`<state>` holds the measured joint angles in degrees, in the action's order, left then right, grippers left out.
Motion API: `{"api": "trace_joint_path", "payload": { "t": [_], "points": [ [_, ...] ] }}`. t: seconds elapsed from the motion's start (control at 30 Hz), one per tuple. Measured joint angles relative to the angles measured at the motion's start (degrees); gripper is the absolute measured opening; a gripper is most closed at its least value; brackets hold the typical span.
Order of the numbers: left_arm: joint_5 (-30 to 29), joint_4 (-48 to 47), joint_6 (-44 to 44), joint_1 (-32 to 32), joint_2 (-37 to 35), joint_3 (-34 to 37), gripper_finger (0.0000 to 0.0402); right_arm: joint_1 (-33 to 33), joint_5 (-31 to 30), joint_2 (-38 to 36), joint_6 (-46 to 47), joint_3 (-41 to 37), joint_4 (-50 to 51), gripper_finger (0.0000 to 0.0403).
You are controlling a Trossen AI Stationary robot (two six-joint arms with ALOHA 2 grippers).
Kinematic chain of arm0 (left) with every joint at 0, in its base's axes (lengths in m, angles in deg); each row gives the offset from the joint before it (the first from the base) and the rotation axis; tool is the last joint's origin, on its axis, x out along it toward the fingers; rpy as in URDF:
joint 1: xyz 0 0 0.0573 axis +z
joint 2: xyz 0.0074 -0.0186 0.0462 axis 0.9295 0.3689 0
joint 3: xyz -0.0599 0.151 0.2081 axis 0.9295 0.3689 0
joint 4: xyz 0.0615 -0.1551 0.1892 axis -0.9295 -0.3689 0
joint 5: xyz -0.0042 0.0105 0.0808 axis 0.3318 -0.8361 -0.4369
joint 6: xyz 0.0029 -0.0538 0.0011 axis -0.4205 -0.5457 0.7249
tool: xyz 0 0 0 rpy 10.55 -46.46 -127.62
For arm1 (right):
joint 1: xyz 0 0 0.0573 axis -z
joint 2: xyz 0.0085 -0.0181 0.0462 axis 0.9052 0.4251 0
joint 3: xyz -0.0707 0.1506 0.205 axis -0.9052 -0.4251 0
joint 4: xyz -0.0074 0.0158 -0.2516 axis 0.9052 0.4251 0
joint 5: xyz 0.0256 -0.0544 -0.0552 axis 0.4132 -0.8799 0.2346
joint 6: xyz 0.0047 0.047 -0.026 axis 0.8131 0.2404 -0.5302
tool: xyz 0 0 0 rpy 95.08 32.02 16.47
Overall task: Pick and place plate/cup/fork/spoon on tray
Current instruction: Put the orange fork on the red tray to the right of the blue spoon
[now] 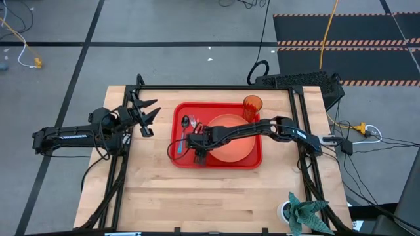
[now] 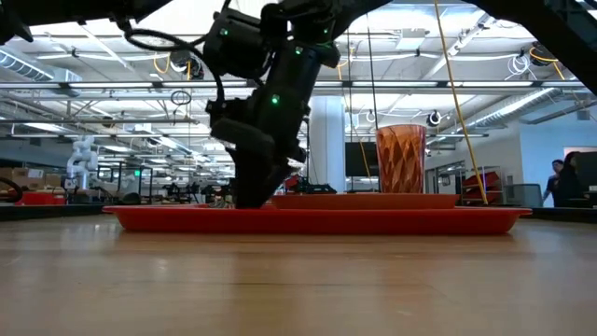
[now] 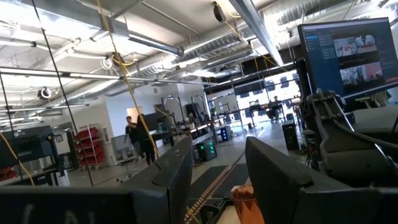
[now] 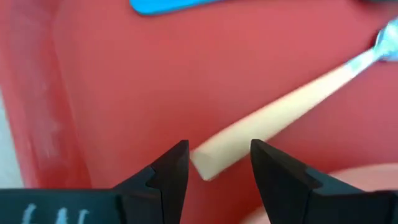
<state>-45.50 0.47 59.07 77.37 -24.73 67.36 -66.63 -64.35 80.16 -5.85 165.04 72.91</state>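
Tray (image 1: 180, 110) holds plate (image 1: 241, 145), cup (image 1: 252, 105), spoon (image 1: 186, 122), fork (image 4: 280, 113) (right end effector (image 4: 219, 163) apart above)

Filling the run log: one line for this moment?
right gripper: open over fork on tray | left gripper: idle, open | plate, cup on tray

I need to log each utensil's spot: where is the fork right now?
The fork lies on the tray floor in its left half, between the spoon and the plate. The right gripper is open around its handle end.
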Motion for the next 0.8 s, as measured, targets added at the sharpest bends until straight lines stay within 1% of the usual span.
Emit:
{"api": "trace_joint_path", "payload": {
  "t": [0.17,0.47,0.53,0.7,0.8],
  "points": [
    [0.02,0.01,-0.02,0.0,0.01,0.0,0.0152,-0.09,0.16,-0.09,1.26,-3.11,-2.05,0.0164],
    [0.02,0.02,-0.05,0.0,0.02,0.0,0.0152,-0.08,0.23,0.02,-0.19,-3.52,-7.39,0.0164],
    [0.02,0.02,-0.07,0.02,0.0,0.0,0.0152,-0.11,0.44,0.04,-1.3,-3.52,-8.58,0.0164],
    [0.0,0.0,-0.09,0.01,0.0,0.0,0.0152,-0.35,4.27,0.04,-5.24,-3.52,-13.74,0.0164],
    [0.02,-0.04,-0.09,0.02,0.0,0.0,0.0152,-0.94,4.69,0.03,-8.99,-3.52,-16.41,0.0164]
  ]
}}
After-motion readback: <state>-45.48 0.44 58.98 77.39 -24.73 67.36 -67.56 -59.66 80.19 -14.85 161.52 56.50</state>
